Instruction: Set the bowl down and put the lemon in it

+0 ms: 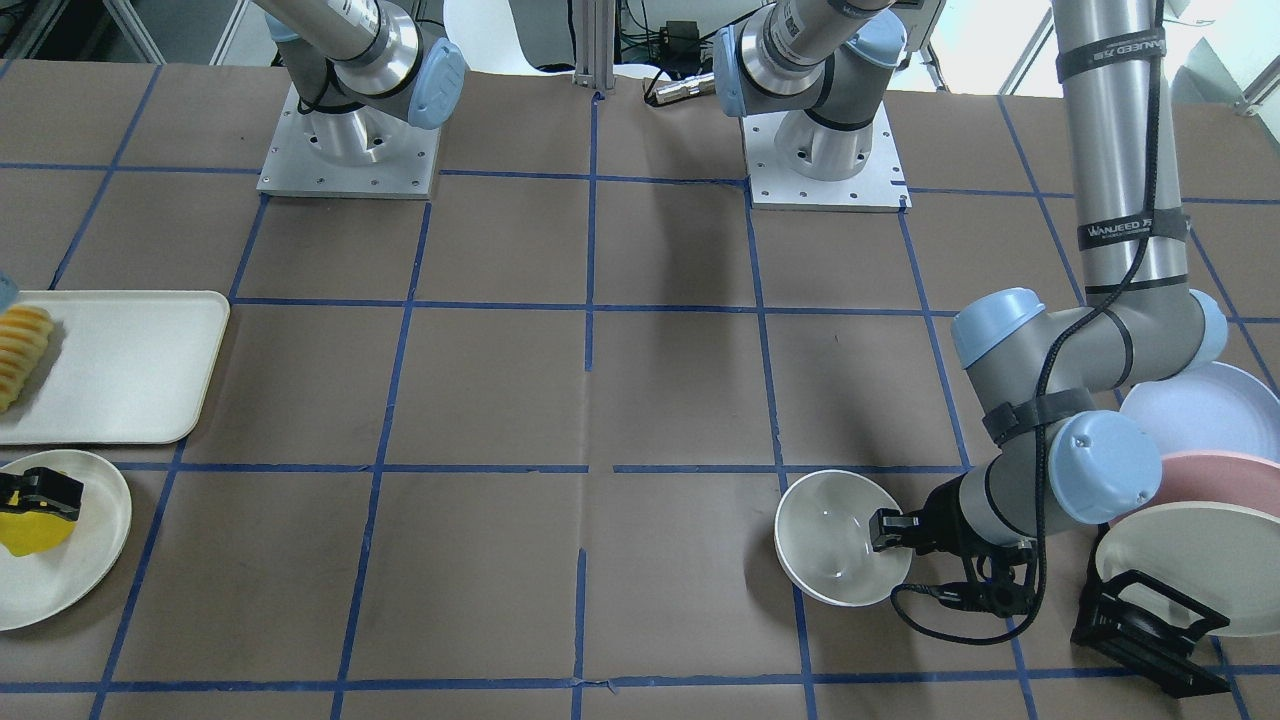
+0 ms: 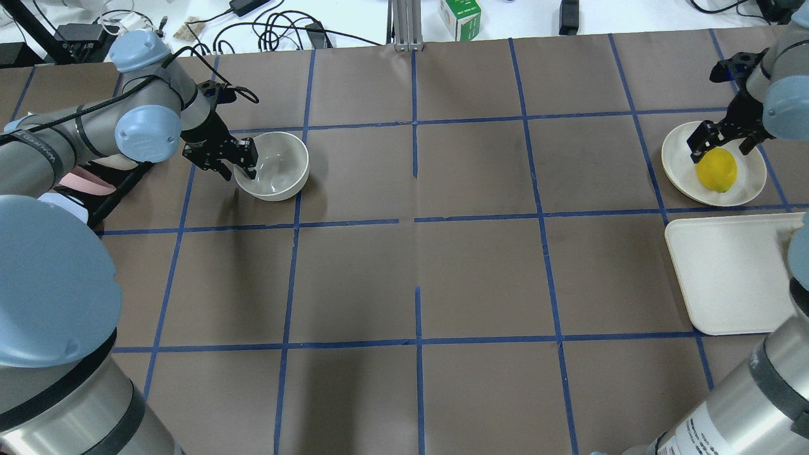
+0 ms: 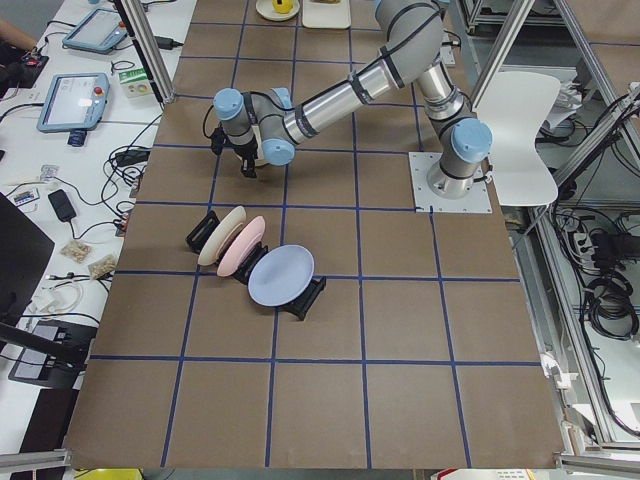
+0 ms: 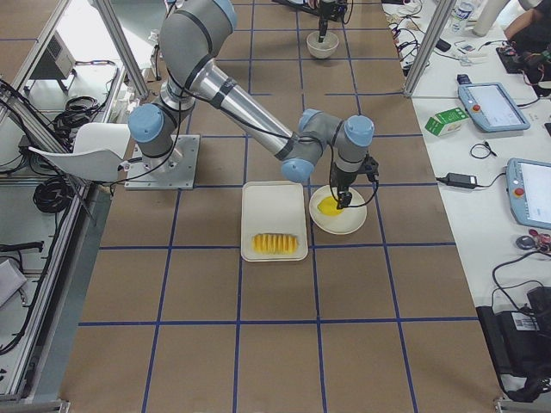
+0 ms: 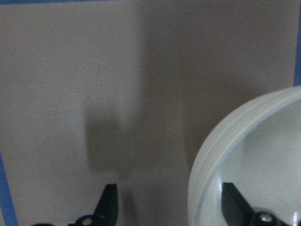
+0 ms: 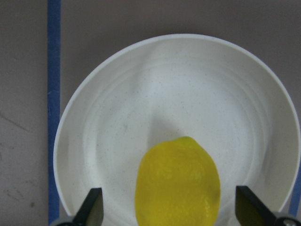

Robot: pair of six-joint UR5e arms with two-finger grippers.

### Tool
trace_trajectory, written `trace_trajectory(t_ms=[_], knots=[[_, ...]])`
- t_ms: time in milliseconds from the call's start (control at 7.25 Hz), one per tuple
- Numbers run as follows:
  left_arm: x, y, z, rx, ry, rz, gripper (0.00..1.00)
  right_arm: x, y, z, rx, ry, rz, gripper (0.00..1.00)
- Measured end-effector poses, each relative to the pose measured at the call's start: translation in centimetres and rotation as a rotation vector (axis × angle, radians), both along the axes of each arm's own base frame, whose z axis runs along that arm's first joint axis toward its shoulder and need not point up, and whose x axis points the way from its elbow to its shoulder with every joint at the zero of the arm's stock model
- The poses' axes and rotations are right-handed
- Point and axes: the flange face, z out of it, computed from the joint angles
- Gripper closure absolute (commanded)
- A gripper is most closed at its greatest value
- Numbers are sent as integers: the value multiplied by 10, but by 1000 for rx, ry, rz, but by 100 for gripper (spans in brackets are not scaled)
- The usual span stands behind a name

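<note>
The off-white bowl [image 1: 838, 540] is at the table's left side, also in the overhead view [image 2: 276, 165]. My left gripper [image 1: 886, 530] is open and straddles its rim, one finger [image 5: 233, 200] inside the bowl [image 5: 263, 155] and one outside. The yellow lemon [image 2: 716, 169] lies on a flat cream plate [image 2: 679, 163] at the far right. My right gripper [image 2: 720, 140] is open and low over it, with a finger on either side of the lemon [image 6: 178, 186] and not touching it.
A cream tray [image 1: 130, 370] with sliced orange-yellow food [image 1: 20, 355] lies next to the lemon's plate. A black rack [image 1: 1140, 620] with blue, pink and cream plates [image 1: 1195, 500] stands close behind my left arm.
</note>
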Motion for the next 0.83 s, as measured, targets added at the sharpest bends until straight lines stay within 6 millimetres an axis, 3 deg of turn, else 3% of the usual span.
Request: trace_trajectory(t_ms=[138,276,414,690,828], knots=[[-2,0,2,-4,4,-2,99,-1,-2,-11,2,-1,-1,23],[-5,1,10,-15,18,-3,100,-2,-2,-20,10,-3,-1,78],[-9,2,18,-25,37,-5,100,-3,-2,-25,18,-6,-1,100],[-14,4,32,-37,55,-5,100,-4,-1,-23,28,-4,-5,100],[-26,7,43,-35,85,10,100,-4,0,-15,35,-5,-10,100]])
